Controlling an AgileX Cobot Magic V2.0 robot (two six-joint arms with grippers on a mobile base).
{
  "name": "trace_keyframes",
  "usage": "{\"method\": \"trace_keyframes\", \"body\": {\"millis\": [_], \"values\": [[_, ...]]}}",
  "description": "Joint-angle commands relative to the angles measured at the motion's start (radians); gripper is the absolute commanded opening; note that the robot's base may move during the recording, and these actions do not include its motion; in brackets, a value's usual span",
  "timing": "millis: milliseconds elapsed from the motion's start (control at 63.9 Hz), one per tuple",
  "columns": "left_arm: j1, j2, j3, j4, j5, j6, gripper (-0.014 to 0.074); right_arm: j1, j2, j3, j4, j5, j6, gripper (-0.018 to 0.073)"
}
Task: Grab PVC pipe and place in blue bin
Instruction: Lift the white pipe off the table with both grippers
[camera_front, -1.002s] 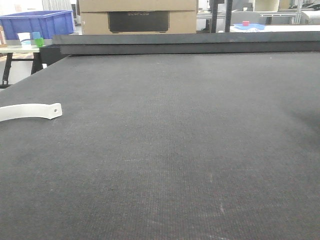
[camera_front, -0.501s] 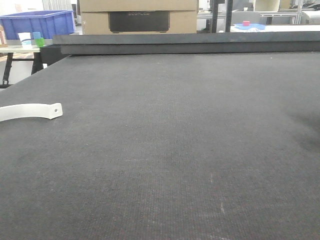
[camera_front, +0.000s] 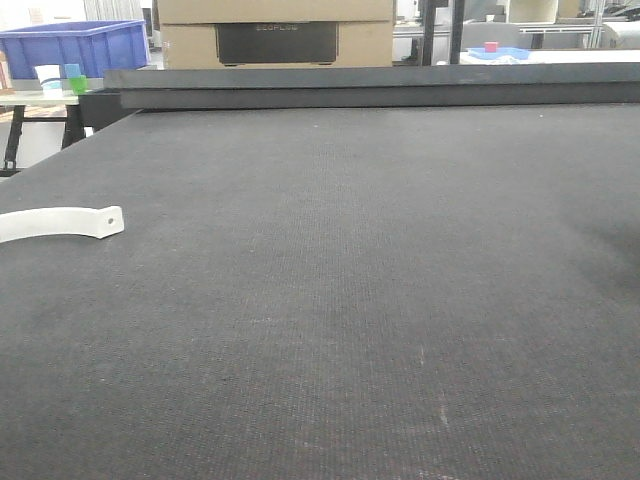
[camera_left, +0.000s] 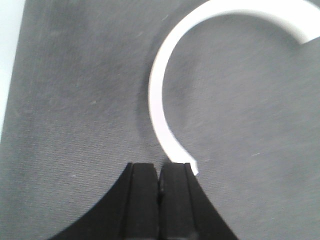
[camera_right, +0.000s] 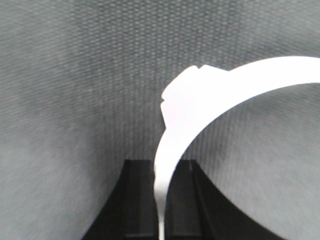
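Grey mat (camera_right: 60, 75) below: right gripper (camera_right: 161, 170) pinches the curved pipe piece (camera_right: 225, 80) by its thin wall for lifting; left gripper (camera_left: 160, 170) closed, empty.

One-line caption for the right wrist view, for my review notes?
Right gripper shut on a white curved PVC strip, which arcs up and to the right against the dark grey mat.

PVC pipe (camera_front: 60, 222) cut off at left edge.
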Motion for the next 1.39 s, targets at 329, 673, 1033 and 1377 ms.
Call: {"method": "trace_keyframes", "body": {"millis": [329,673,1033,1377], "values": [[-0.039,0.130,-0.016,0.047,-0.058,0.019,0.0307,-0.004,-0.067,-0.097,0.069,0.029,-0.007,-0.0168],[-0.037,0.299,-0.125,0.047,-0.084,0.017,0.0316,-0.004,-0.067,-0.097,0.069,0.033,-0.007,-0.0168],[-0.037,0.395,-0.193,0.038,-0.037,-0.001,0.0287,-0.004,-0.067,-0.097,0.069,0.035,-0.007,-0.0168],[-0.037,0.420,-0.193,0.036,-0.039,-0.009,0.0203,-0.004,-0.067,-0.097,0.069,0.019,-0.007,-0.0168]]}}
